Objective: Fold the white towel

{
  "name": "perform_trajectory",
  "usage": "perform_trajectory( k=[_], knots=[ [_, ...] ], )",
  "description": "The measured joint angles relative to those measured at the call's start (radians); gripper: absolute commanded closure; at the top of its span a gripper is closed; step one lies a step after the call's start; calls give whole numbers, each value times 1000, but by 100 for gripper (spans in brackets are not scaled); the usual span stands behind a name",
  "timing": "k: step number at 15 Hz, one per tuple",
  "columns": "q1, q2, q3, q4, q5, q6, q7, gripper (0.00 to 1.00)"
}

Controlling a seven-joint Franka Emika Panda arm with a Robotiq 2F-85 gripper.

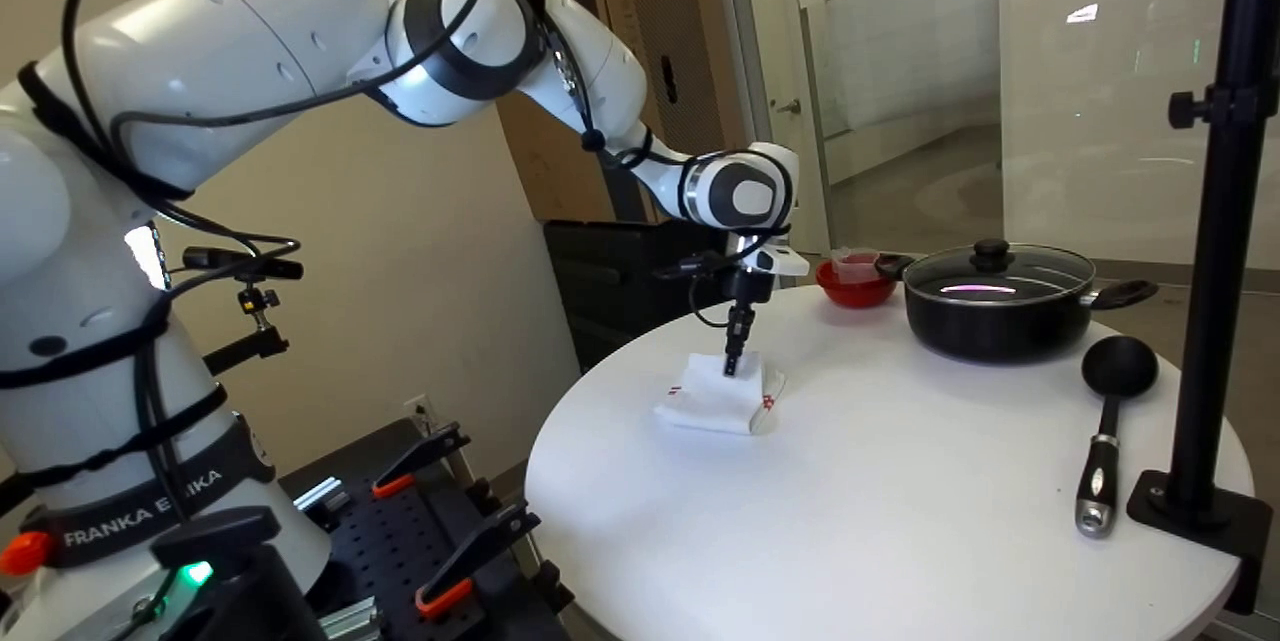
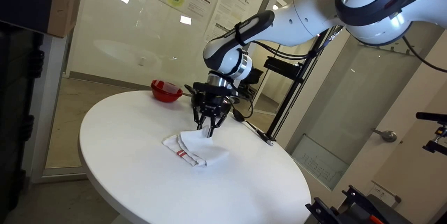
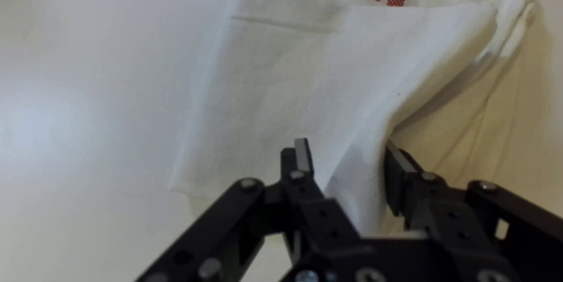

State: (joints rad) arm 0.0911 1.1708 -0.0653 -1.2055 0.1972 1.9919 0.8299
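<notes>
I'm holding the gripper (image 3: 346, 148) with its jaws apart; a raised ridge of the white towel (image 3: 281, 88) is standing between them, nearest the wrist view's right-hand finger (image 3: 400, 181). There, the folded layer is lying ahead and leftward, on the table (image 1: 800, 531).

Wide open stretch of table (image 1: 850, 501) between towel (image 1: 705, 403) and ladle (image 1: 1103, 461) in an exterior view, low pass OK there. Far side tight: red bowl (image 1: 856, 296) just beside lidded black pan (image 1: 995, 329). Tall black post (image 1: 1215, 271) at table edge, near ladle. Robot arm (image 1: 595, 61) takes up space above towel. Raised towel fold partly fills gap in gripper (image 3: 349, 159), close to one side, room at the other.
</notes>
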Motion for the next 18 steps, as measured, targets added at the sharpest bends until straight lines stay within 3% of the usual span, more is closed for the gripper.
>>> perform_trajectory(
  k=[4,9,13,18],
  knots=[
    [20,17,0,14,-32,17,-4,1],
    [50,-12,-2,-46,-95,139,-37,0],
    [91,-127,-20,-209,-182,277,-123,0],
    [131,-286,-37,-435,-294,297,-269,0]
  ],
)
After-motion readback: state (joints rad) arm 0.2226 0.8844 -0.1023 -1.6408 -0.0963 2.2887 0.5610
